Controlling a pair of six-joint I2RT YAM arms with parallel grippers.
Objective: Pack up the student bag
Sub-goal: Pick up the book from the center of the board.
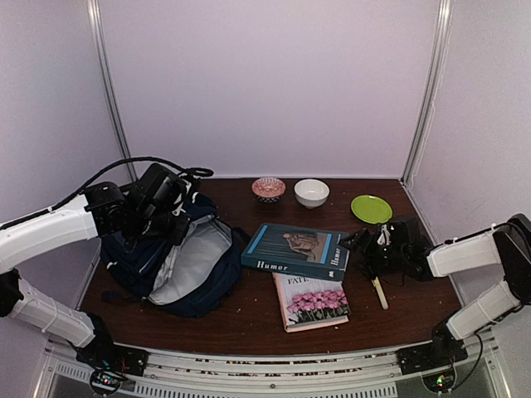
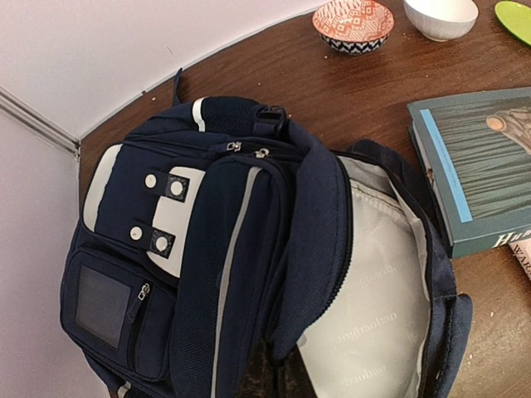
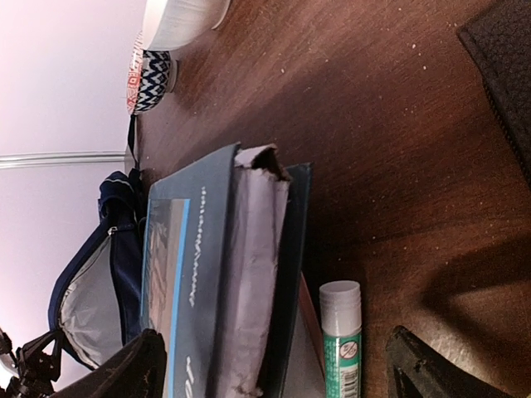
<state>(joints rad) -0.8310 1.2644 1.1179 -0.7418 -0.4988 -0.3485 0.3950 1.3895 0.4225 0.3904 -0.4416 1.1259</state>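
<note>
The student bag (image 1: 178, 265) lies at the left of the table, navy with white patches, its main compartment unzipped and the grey lining (image 2: 373, 315) showing. My left gripper (image 1: 176, 225) is shut on the bag's upper flap (image 2: 315, 224) at the edge of the opening and holds it up; its fingers barely show in the left wrist view. My right gripper (image 1: 358, 251) stands open at the right edge of the teal "Humor" book (image 1: 294, 251). In the right wrist view its fingertips (image 3: 124, 373) straddle the teal book's page edge (image 3: 249, 274) and a green glue stick (image 3: 342, 332).
A second book with pink flowers (image 1: 314, 303) lies under the teal one. A patterned bowl (image 1: 268, 189), a white bowl (image 1: 311, 192) and a green plate (image 1: 371, 208) stand along the back. A black fabric item (image 3: 502, 75) lies to the right of the gripper.
</note>
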